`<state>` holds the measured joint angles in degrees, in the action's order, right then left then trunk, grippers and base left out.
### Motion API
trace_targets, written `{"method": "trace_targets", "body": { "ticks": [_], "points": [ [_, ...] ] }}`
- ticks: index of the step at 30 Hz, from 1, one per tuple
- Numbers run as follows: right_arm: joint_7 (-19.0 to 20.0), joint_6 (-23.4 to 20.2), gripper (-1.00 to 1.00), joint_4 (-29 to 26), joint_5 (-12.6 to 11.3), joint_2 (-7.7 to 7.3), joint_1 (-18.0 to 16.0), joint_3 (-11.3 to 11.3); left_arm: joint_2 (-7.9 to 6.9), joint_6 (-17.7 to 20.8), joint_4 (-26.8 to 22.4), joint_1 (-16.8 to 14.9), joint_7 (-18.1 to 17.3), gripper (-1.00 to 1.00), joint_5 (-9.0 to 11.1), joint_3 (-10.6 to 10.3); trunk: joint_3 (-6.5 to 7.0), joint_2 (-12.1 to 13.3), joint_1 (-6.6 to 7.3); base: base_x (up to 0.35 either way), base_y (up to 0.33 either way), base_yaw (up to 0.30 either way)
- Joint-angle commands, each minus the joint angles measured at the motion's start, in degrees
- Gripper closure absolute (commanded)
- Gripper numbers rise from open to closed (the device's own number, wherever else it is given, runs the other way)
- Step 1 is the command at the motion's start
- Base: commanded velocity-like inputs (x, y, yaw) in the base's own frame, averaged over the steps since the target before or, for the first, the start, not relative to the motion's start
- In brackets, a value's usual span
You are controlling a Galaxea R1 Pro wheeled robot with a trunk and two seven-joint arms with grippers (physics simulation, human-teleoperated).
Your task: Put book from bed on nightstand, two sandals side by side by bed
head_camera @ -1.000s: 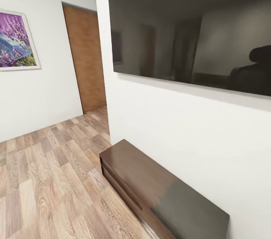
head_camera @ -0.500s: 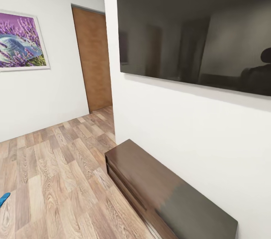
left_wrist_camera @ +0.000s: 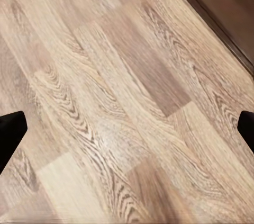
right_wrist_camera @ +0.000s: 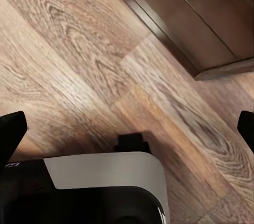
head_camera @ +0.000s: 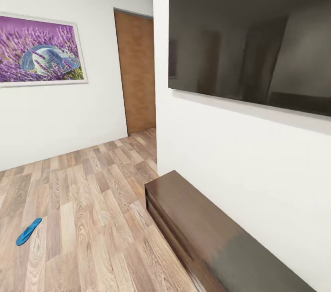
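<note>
one blue sandal (head_camera: 28, 231) lies flat on the wood floor (head_camera: 92, 200), out in the open and well apart from the long dark cabinet (head_camera: 207, 232) by the white wall. a big black tv (head_camera: 250, 37) hangs above that cabinet. a purple flower picture (head_camera: 40, 50) and a brown door (head_camera: 136, 71) sit on the far wall. the left gripper (left_wrist_camera: 127, 128) hangs over bare floor with its two black fingers (left_wrist_camera: 10, 131) spread wide and nothing between them. the right gripper (right_wrist_camera: 127, 128) is spread wide too, over floor beside the cabinet edge, above the robot's white base (right_wrist_camera: 106, 173). the sandal is near neither one.
</note>
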<state>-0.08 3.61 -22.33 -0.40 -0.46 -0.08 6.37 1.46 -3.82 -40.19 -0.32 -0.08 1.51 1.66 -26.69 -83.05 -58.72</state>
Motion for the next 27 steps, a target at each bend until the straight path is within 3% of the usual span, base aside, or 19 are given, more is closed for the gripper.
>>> {"method": "trace_targets", "body": {
  "ticks": [1,9,20,27],
  "points": [
    [0.0,0.2,-1.0,0.0,0.0,0.02,0.0,0.1,0.04,-0.1,0.0,0.0,0.0,-1.0,0.2,0.1,-0.05,0.0,-0.01,0.116,0.0,0.291],
    [0.0,0.2,-1.0,0.0,0.0,0.07,0.0,0.1,0.04,-0.2,0.1,0.0,0.0,-1.0,0.2,0.1,-0.05,0.0,-0.01,0.227,0.0,0.168],
    [0.0,0.2,-1.0,0.0,0.0,0.09,0.0,0.1,0.04,-0.2,1.4,0.0,0.0,-1.0,0.2,0.1,-0.05,0.0,-0.01,0.063,0.0,0.016],
    [0.0,0.2,-1.0,0.0,0.0,0.1,0.0,0.1,0.04,-0.2,1.5,0.0,0.0,-1.0,0.2,0.2,-0.05,0.0,-0.01,0.222,0.0,0.001]
  ]
}}
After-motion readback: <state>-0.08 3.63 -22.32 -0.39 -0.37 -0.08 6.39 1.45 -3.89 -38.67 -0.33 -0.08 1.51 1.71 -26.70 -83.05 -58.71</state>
